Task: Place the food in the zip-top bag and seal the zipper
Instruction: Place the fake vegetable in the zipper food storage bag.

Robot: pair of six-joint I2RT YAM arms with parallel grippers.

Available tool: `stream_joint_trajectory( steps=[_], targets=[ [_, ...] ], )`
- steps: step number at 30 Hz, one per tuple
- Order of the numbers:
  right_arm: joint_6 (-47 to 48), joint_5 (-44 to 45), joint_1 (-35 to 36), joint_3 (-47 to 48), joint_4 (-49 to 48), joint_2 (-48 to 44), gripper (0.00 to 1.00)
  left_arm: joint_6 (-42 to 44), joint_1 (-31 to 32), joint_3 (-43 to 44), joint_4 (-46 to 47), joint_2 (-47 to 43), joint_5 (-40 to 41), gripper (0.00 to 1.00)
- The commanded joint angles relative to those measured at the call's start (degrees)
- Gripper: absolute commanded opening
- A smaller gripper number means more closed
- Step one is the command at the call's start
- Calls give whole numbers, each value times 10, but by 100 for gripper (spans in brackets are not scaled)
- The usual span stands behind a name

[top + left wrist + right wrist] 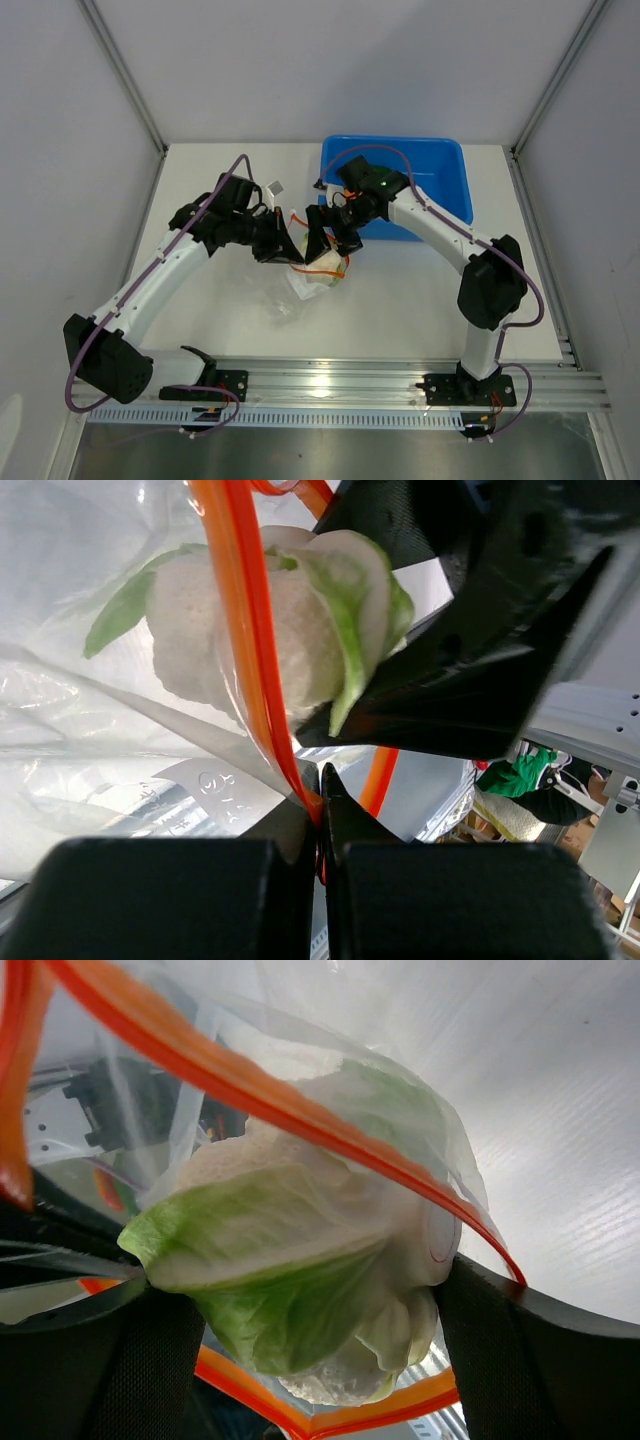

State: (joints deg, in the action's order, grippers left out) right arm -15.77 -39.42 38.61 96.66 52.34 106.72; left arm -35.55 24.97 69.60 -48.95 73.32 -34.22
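Cauliflower (300,1270), white with green leaves, is seen at the mouth of the zip-top bag (308,283), set between the two fingers of the right tool (333,244). Both fingers (540,1360) appear to be touched by it. The jaws are spread wide, and whether it is gripped or merely resting there cannot be told. Clear film is draped over the upper side of the cauliflower, and the zipper (245,630) is run across it as an orange-red strip. Further along, that strip is pinched by the left tool (320,805), which is closed tight on it, so this mouth edge is held off the tabletop (420,300). The bag's crumpled body is laid on the tabletop just off the near left corner of the blue bin (440,170), on the side toward the arm bases. Both tools are placed over the bag, left of that same bin corner, the right one nearer the bin. The bin's near left part is crossed by the right arm.
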Motion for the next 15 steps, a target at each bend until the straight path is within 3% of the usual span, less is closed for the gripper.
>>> stream_joint_trajectory(
  steps=[1, 10, 11, 12, 15],
  targets=[
    [8, -5, -2, 41, 2, -41, 87, 7, 3, 22, 10, 1, -1, 1],
    [18, -15, -4, 72, 38, -50, 88, 7, 3, 22, 16, -12, 0, 1],
    [15, -13, -3, 69, 40, -49, 97, 7, 3, 25, 17, -13, -1, 1],
    [15, -11, -4, 70, 43, -47, 99, 6, 3, 26, 18, -13, -4, 0],
    [14, -8, -3, 70, 38, -48, 99, 7, 3, 32, 15, -15, -2, 1]
  ],
)
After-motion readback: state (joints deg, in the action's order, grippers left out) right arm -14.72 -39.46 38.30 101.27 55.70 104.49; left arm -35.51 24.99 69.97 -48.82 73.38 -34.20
